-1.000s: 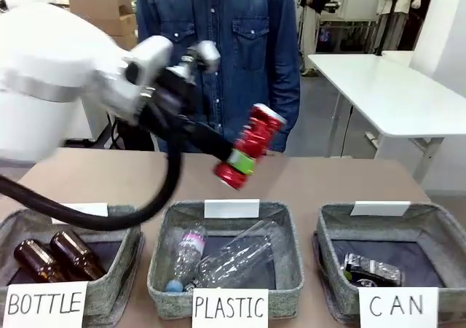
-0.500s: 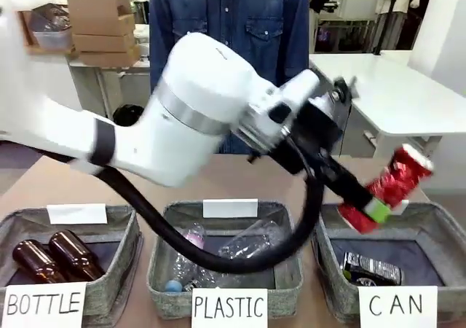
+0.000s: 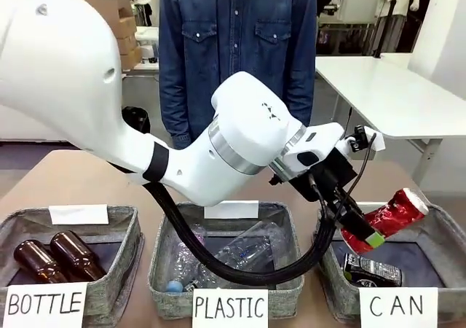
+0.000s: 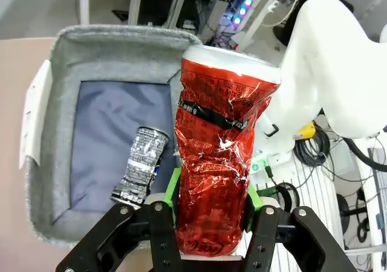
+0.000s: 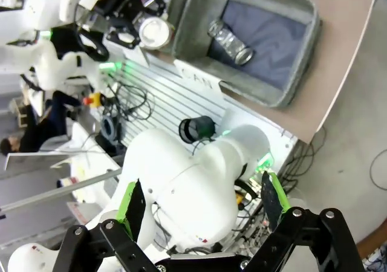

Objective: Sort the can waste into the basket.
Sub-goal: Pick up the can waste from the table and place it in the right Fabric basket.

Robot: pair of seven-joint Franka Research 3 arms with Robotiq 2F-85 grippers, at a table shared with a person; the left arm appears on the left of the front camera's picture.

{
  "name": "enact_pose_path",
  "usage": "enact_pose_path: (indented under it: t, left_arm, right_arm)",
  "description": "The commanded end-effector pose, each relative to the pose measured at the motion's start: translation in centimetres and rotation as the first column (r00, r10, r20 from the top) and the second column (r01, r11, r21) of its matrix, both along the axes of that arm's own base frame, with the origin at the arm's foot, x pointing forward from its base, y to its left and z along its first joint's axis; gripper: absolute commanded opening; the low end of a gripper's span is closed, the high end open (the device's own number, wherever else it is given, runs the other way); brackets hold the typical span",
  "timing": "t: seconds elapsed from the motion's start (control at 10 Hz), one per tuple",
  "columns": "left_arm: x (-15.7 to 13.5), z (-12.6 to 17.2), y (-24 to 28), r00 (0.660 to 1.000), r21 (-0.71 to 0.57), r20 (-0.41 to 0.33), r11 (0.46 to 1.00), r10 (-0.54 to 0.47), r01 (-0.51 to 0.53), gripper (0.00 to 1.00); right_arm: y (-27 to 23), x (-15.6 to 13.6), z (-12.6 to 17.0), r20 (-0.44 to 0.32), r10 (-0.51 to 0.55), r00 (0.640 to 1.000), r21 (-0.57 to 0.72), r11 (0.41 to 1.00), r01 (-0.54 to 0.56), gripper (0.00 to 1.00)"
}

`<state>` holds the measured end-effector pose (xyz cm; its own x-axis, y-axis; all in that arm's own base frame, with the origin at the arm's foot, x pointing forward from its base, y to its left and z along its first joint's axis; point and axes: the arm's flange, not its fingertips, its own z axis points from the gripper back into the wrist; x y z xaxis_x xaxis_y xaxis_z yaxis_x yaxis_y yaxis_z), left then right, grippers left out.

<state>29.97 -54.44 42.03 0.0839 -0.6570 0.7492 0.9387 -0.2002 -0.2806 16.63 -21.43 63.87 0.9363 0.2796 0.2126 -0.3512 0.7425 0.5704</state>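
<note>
One red can (image 3: 386, 219) sits clamped in the left gripper (image 3: 364, 237), its long axis tilted up and away over the CAN basket (image 3: 445, 235), directly above the dark can (image 3: 372, 270) lying inside. The right gripper (image 5: 199, 208), farther off, hangs with jaws spread, empty.

Crumpled red can (image 3: 386, 219) tilted above grey CAN basket (image 3: 437, 229), dark can (image 3: 372, 270) lying inside

Held can (image 3: 386, 219) above rightmost basket (image 3: 444, 233); second can (image 3: 371, 270) inside, apparently lying flat.
</note>
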Motion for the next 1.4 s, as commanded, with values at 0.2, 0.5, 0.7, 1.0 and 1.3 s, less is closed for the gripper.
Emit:
enact_pose_path:
  t: [0.2, 0.5, 0.7, 1.0, 1.3]
  left_arm:
    - [0.2, 0.8, -0.5, 0.998, -0.06, 0.046, 0.997, 0.051, -0.048, 0.43]
    - [1.5, -0.2, -1.3, 0.991, -0.097, 0.061, 0.989, 0.116, -0.11, 1.0]
    - [1.5, -0.2, -1.1, 0.99, -0.113, 0.057, 0.986, 0.129, -0.122, 1.0]
    - [1.6, -0.2, -0.5, 0.989, -0.111, 0.055, 0.985, 0.14, -0.134, 1.0]
    - [3.0, 3.7, 4.9, 0.989, -0.008, -0.083, 0.993, 0.119, -0.12, 1.0]
  right_arm:
    - [0.2, -0.1, 0.3, -0.016, -0.016, 1.0, -0.003, 1.0, 0.016, 1.0]
    - [0.2, -0.1, 0.3, -0.016, -0.016, 1.0, -0.003, 1.0, 0.016, 1.0]
    - [0.2, -0.1, 0.3, -0.016, -0.016, 1.0, -0.003, 1.0, 0.016, 1.0]
    - [0.2, -0.1, 0.3, -0.016, -0.016, 1.0, -0.003, 1.0, 0.016, 1.0]
    - [0.5, 0.6, 0.0, 0.015, 0.06, 0.998, 0.054, 0.997, -0.061, 1.0]
